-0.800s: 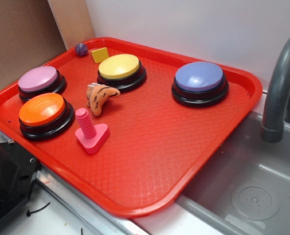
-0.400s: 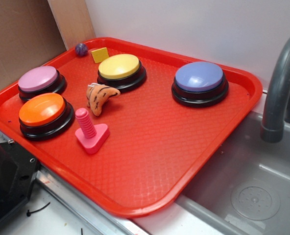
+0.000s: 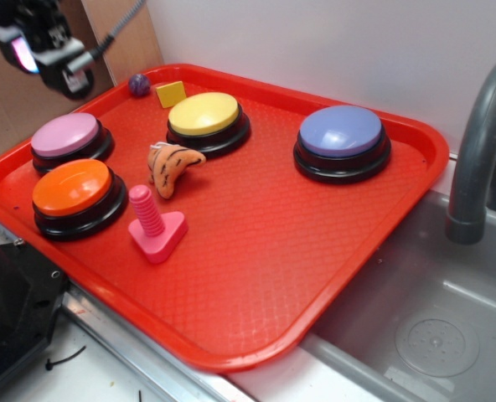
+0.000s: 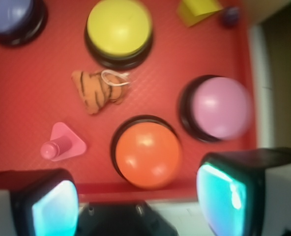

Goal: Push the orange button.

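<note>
The orange button [image 3: 72, 188] has a glossy domed top on a black base and sits near the front left corner of the red tray [image 3: 256, 251]. My gripper [image 3: 47, 63] hangs high at the top left, above and behind the pink-topped button [image 3: 65, 134], well clear of the orange one. In the wrist view the orange button [image 4: 148, 152] lies below, just ahead of my gripper [image 4: 138, 204]. Its two fingers stand wide apart with nothing between them, so it is open.
On the tray also stand a yellow button [image 3: 204, 114] and a blue button [image 3: 340, 131]. A striped plush toy [image 3: 171, 165] and a pink screw [image 3: 152, 219] lie right of the orange button. A yellow block [image 3: 171, 94] and purple ball [image 3: 139, 84] sit at the back. A grey sink [image 3: 432, 318] with faucet [image 3: 478, 151] is at right.
My gripper has come into the exterior view at the top left, where it did not show before. Nothing on the tray has moved.
</note>
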You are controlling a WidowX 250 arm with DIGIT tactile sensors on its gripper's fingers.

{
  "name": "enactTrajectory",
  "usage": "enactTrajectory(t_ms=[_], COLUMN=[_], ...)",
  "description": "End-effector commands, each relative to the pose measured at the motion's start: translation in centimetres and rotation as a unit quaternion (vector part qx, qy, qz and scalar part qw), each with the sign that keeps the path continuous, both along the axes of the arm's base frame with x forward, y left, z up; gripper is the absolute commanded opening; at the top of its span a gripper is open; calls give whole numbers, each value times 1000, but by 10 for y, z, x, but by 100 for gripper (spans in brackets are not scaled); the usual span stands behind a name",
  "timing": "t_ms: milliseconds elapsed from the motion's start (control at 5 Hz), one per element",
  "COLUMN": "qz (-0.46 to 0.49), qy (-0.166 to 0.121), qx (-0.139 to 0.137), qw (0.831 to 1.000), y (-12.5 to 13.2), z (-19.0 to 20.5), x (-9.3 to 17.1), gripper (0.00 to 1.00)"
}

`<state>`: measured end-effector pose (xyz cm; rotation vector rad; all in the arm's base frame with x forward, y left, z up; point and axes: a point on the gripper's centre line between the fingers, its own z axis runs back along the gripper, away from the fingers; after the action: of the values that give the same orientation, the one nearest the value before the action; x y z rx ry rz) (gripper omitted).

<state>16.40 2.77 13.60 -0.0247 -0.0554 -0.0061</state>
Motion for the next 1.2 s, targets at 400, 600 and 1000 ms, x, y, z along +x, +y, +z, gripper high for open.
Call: enactTrajectory(t_ms=[400,600,1000], qz=[-40,-51,-32], qy=[41,28,17], qx=[23,25,39], qw=[998,998,999], y=[18,12,8], z=[-95,-74,-23], x=[-7,-3,10], gripper=[100,100,100])
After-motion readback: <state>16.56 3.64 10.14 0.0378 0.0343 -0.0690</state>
